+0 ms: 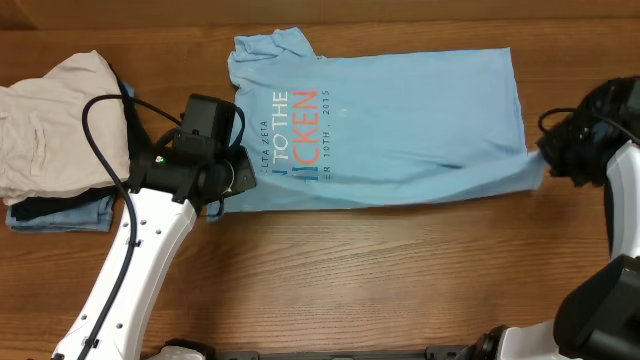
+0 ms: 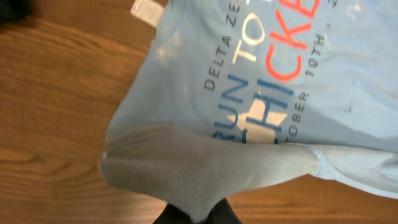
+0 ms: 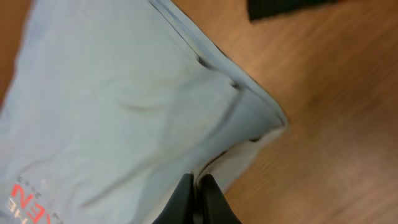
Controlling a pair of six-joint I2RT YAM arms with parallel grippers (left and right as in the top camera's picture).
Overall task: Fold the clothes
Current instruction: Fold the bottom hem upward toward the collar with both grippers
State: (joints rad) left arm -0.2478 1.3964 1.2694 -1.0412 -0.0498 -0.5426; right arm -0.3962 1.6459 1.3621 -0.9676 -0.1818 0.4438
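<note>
**Grippers clamped on the near edge of a blue shirt**

Closest to the robot's side, bare brown wooden table (image 1: 380, 280) shows between the two white arms. Just past it, the left gripper (image 2: 198, 214) is clenched on the near left corner of the sky-blue short-sleeved cotton T-shirt (image 1: 400, 120). A rounded fold of cloth is drawn up and pinched between its black fingertips. On the other side, the right gripper (image 3: 196, 198) has its jaws pressed together on the hemmed edge at the shirt's near right corner. There the fabric bunches into a small peak.

Between the two, the shirt lies spread across the middle of the table as a wide rectangle, mostly flat with a few soft creases. Its white and red-orange printed lettering (image 1: 298, 130) sits towards the left end, turned sideways. A small white tag (image 2: 146, 11) shows at the edge beyond the print.

Farther back, one short sleeve (image 1: 275, 48) sticks out at the far left corner. Off to the left, apart from the shirt, a crumpled cream-beige garment (image 1: 50, 120) sits on a dark piece and a folded blue-grey cloth (image 1: 60, 215).
</note>
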